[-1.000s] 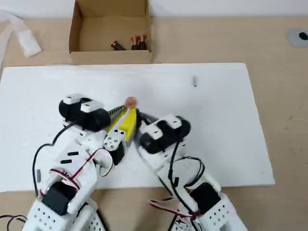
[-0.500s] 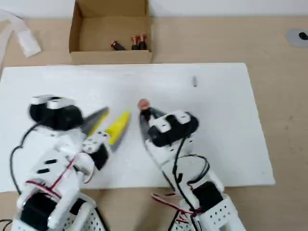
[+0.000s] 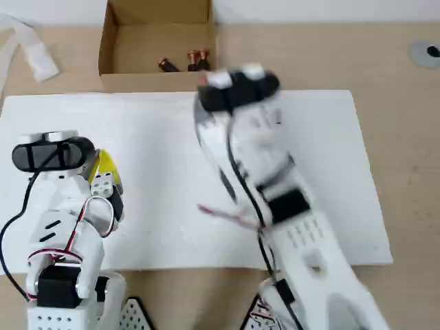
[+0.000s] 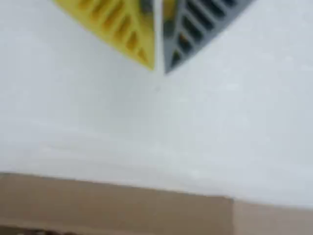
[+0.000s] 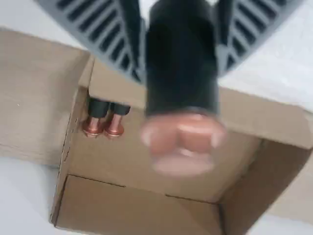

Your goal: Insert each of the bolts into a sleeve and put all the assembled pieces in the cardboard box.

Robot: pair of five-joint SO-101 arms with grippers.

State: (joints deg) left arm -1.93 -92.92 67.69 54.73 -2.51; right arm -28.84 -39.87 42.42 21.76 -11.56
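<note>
Right gripper [image 5: 181, 54]: jaws pinching one assembled piece [image 5: 182, 103], a black sleeve with a copper bolt head, held at the near right corner of the open cardboard box [image 3: 106, 48], upper left of high view. Box contents: three finished pieces [image 3: 194, 62] along its near wall. Left gripper [image 4: 157, 63]: jaws pressed together, empty, over the white board [image 3: 158, 206], left side.

A light wooden table [image 3: 402, 124] carries a large white board [image 3: 137, 124]. White strips, possibly tape [image 3: 31, 51], lie far left, and a grey disc [image 3: 423, 53] far right.
</note>
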